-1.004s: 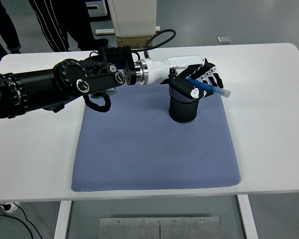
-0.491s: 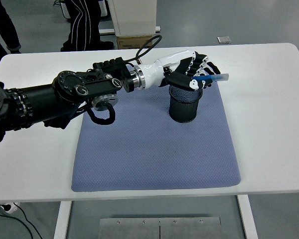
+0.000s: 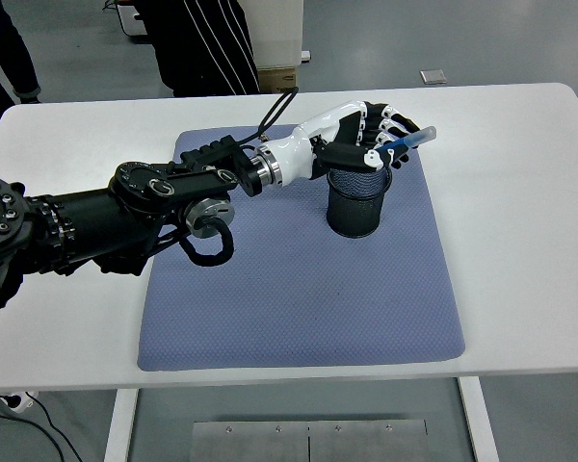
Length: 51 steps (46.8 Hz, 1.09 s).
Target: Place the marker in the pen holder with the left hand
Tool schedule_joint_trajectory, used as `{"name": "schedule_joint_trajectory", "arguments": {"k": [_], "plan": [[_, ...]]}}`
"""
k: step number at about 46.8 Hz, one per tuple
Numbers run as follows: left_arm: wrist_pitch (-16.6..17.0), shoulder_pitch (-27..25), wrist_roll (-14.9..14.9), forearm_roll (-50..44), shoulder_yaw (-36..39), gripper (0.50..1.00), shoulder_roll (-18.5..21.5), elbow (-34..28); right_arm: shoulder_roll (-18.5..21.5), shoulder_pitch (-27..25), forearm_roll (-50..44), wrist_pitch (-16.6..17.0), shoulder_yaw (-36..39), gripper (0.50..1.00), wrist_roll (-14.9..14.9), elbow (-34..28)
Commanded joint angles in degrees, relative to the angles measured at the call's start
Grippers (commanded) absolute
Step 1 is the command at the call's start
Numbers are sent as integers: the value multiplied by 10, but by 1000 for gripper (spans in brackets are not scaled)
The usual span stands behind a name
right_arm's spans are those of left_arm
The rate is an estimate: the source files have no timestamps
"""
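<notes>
A black mesh pen holder stands upright on the blue-grey mat, toward its far right part. My left hand reaches in from the left and hovers over the holder's rim. Its fingers are curled around a blue marker. The marker is tilted, its pale tip pointing up and right, its lower end over the holder's opening. The right arm does not show.
The mat lies on the white table. A person's legs in dark striped trousers stand beyond the far edge. A small grey object lies on the floor at the back right.
My left hand has risen and rotated over the holder. The marker has swung from nearly level, pointing right, to tilted upward. The forearm has shifted nearer. The person behind moved right.
</notes>
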Motion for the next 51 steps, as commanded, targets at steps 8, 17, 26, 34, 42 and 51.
{"name": "schedule_joint_trajectory", "arguments": {"k": [8, 17, 26, 34, 42, 51], "plan": [[0, 5, 0, -13, 0, 601, 0, 0, 0, 0, 0, 1, 0, 1000, 0, 0], [0, 5, 0, -21, -5, 742, 0, 0, 0, 0, 0, 1, 0, 1000, 0, 0], [0, 4, 0, -21, -11, 807, 1, 0, 0, 0, 0, 0, 0, 1000, 0, 0], [-2, -26, 0, -21, -26, 885, 23, 0, 0, 0, 0, 0, 0, 1000, 0, 0], [-3, -51, 0, -15, -45, 1000, 68, 1, 0, 0, 0, 1, 0, 1000, 0, 0], [-1, -45, 0, -14, -60, 1000, 130, 8, 0, 0, 0, 0, 0, 1000, 0, 0]]}}
